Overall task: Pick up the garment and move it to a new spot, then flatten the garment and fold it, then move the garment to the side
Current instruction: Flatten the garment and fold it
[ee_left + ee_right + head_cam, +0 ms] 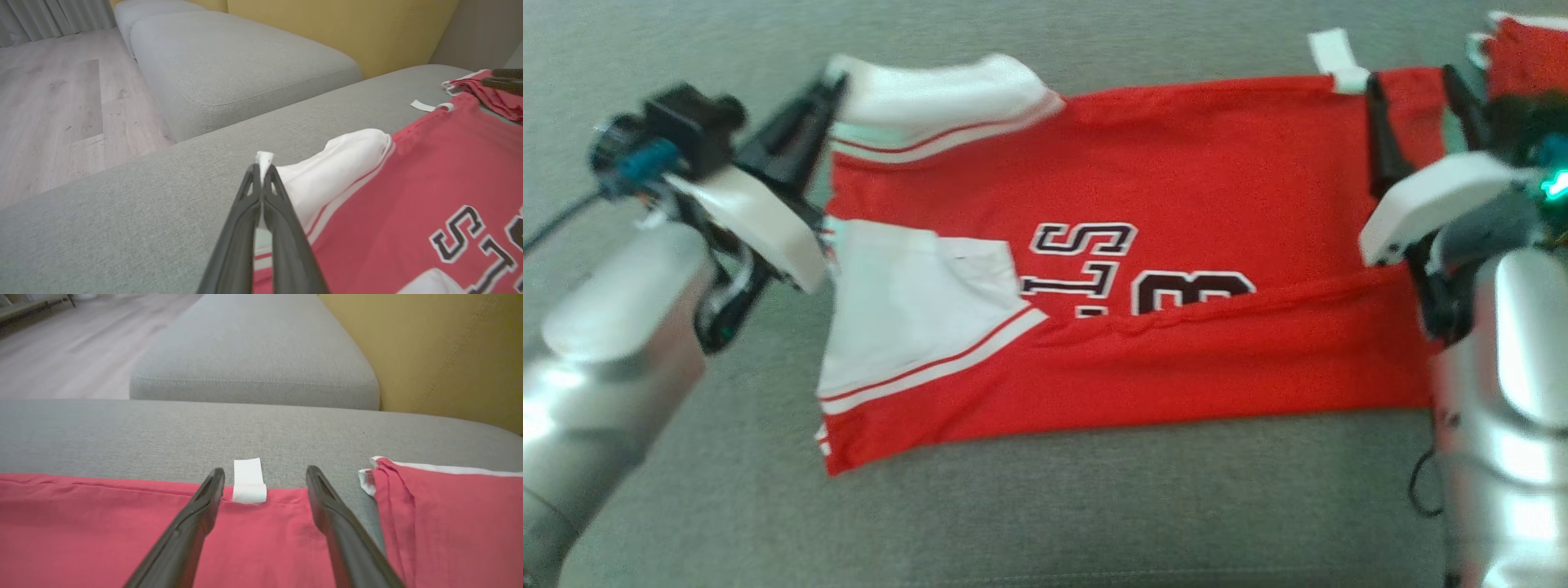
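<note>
The garment (1176, 196) is a red jersey with white sleeves and black lettering, spread across the grey cushion (1045, 506). My left gripper (836, 82) is shut on the far white sleeve's edge (264, 157), pinching it between the fingertips. My right gripper (1413, 82) stands open above the jersey's far right edge (261, 522), its fingers either side of a white tag (248, 479). A separate folded red garment (449, 514) lies just right of those fingers.
A second grey cushion (237, 65) and a yellow backrest (347, 28) lie beyond the cushion's far edge. Wooden floor (53, 102) lies to the left in the left wrist view. A dark cable (556, 224) trails from the left wrist.
</note>
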